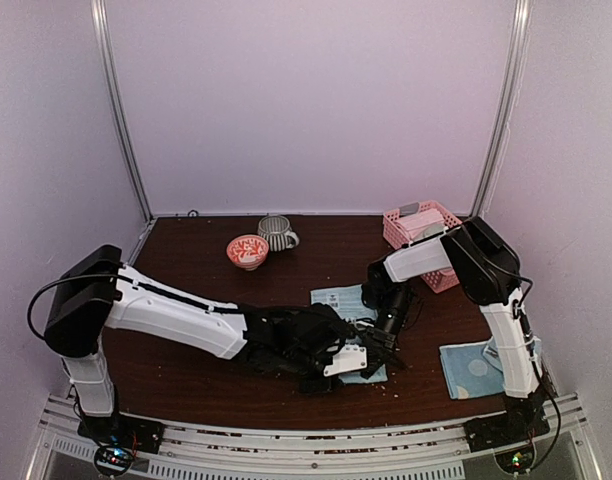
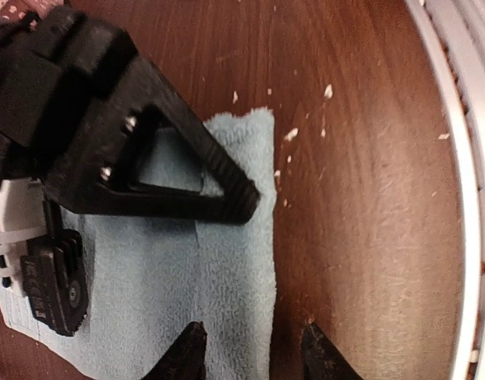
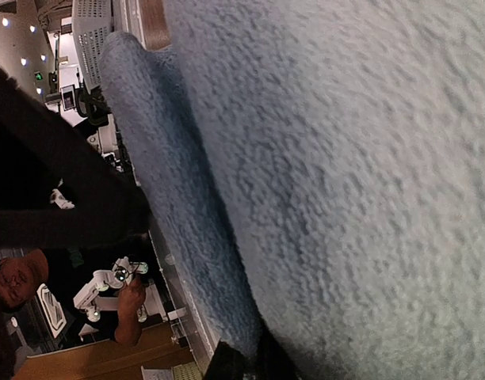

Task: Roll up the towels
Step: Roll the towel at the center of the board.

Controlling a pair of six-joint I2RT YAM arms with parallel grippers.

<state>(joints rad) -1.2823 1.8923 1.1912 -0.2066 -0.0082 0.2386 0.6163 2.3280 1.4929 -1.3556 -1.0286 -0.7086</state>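
Observation:
A plain light blue towel [image 1: 338, 298] lies flat at the table's centre, and its near part [image 2: 203, 277] lies in the left half of the left wrist view. My left gripper [image 2: 254, 352] is open low over it, one fingertip above the cloth and the other above bare wood, astride the towel's right edge. My right gripper [image 1: 382, 336] comes down from the right, and its black triangular finger [image 2: 187, 190] rests on the towel. In the right wrist view that gripper [image 3: 254, 366] is shut on a raised fold of the towel [image 3: 345, 158]. A second blue towel with pale dots [image 1: 474, 370] lies by the right arm's base.
A pink lattice basket [image 1: 396, 224] holding rolled cloth stands at the back right. A red patterned bowl [image 1: 248, 250] and a striped mug [image 1: 276, 232] sit at the back centre. White crumbs [image 2: 290, 134] dot the wood. The metal rail [image 2: 456, 198] marks the table's near edge.

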